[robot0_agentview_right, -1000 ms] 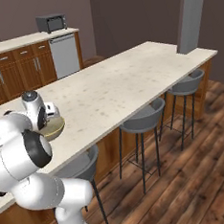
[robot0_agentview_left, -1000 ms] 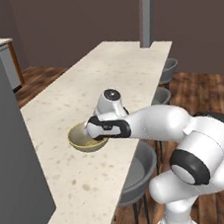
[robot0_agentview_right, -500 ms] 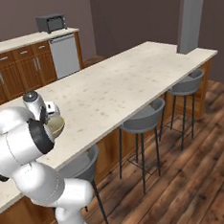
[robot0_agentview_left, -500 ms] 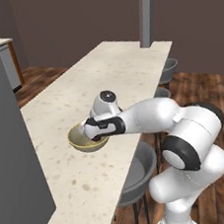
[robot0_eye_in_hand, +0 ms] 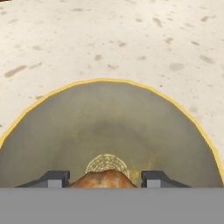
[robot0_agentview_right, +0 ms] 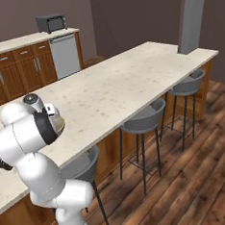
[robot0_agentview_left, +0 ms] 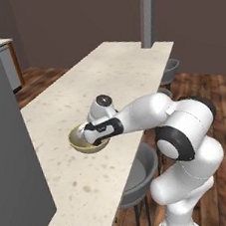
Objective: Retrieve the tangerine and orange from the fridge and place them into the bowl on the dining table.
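in the hand view, an orange-brown fruit [robot0_eye_in_hand: 103, 179] is seen between the 2 dark fingertips [robot0_eye_in_hand: 53, 179], which stand partly open with the fruit seated between them; the gripper [robot0_eye_in_hand: 103, 180] is judged to be closed on this fruit, though whether it is the tangerine or the orange cannot be told. directly beyond the fruit the bowl [robot0_eye_in_hand: 39, 131] is seen, its grey-tan interior bare apart from a pale ringed mark at its centre, so no other fruit is seen in it. in the left base view the gripper [robot0_agentview_left: 86, 137] is placed over the bowl [robot0_agentview_left: 78, 145], which rests on the dining table [robot0_agentview_left: 124, 68] near its stool-side edge. compared with the pictures of 1 second ago, the forearm has been stretched out toward the bowl, with its elbow end raised, and the hand has been brought closer over the rim; the jaw spacing is unchanged. from this it is judged that the carry is finished and the release is the step in hand: the jaws need only be opened for the fruit to drop into the bowl. 1 fruit is judged to remain to be fetched. further off, the stools [robot0_agentview_right: 143, 122] are ranged along the table, and the wall cabinets [robot0_agentview_right: 14, 74] lie beyond.
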